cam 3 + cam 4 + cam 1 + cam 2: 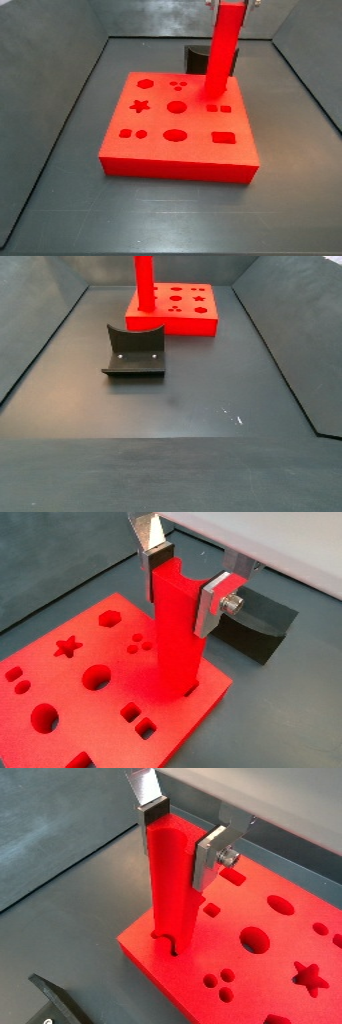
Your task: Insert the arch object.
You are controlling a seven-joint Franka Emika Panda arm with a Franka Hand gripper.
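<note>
The arch object is a long slim bright red bar. It stands upright with its lower end at a hole near the edge of the red holed board. It also shows in the wrist view and in both side views. My gripper is shut on the bar's upper end, one silver finger on each side; it shows again in the wrist view. In a side view only the gripper's tip shows, at the frame's top.
The board has several shaped holes: star, hexagon, circles, squares. The dark fixture stands on the grey floor beside the board. Dark walls enclose the floor.
</note>
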